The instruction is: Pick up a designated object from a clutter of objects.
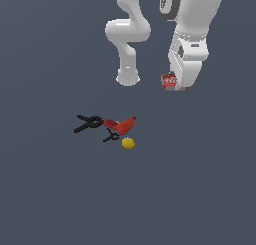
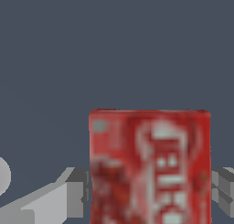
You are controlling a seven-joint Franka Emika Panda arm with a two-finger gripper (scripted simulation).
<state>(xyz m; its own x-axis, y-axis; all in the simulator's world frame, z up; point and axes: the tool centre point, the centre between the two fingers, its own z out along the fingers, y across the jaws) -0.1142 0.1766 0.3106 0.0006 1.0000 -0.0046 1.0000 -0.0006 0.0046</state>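
The small red box (image 1: 169, 81) with white lettering sits between my gripper's (image 1: 172, 85) fingers, raised well above the floor and off to the exterior view's right of the clutter. In the wrist view the red box (image 2: 150, 166) fills the space between the two grey fingers (image 2: 75, 195), which press on its sides. The clutter lies on the floor: a black clamp (image 1: 87, 123), a red drill-like tool (image 1: 121, 125), a small black piece (image 1: 112, 136) and a yellow lemon (image 1: 128, 143).
The white arm's base (image 1: 128, 76) stands on the dark grey floor behind the clutter. The arm's links (image 1: 192, 24) fill the upper part of the exterior view.
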